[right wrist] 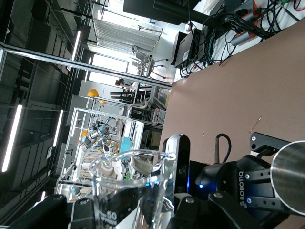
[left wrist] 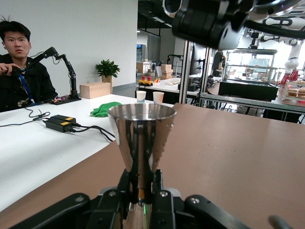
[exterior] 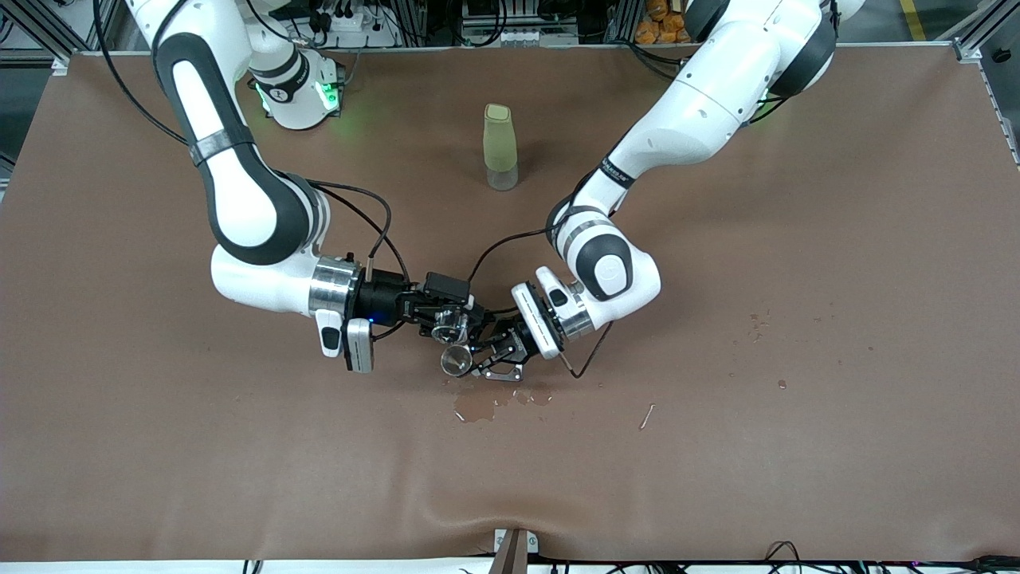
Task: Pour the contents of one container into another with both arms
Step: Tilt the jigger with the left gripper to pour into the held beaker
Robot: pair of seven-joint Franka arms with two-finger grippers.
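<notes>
Glass made the tilted beaker [right wrist: 131, 183] fragile and slick; the right claw [exterior: 448, 319] pinched it low on its wall, over the steel jigger [left wrist: 141, 138]. That jigger, stiff and light but smooth, was clamped at its narrow waist by the left claw [left wrist: 140, 193], well above the worktop [exterior: 717, 446] and its spilled drops [exterior: 478, 405].

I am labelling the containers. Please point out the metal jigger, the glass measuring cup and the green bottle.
metal jigger [left wrist: 141, 125]: left wrist view, on its upper cone wall.
glass measuring cup [right wrist: 125, 191]: right wrist view, on its clear wall.
green bottle [exterior: 500, 143]: front view, on its body.
</notes>
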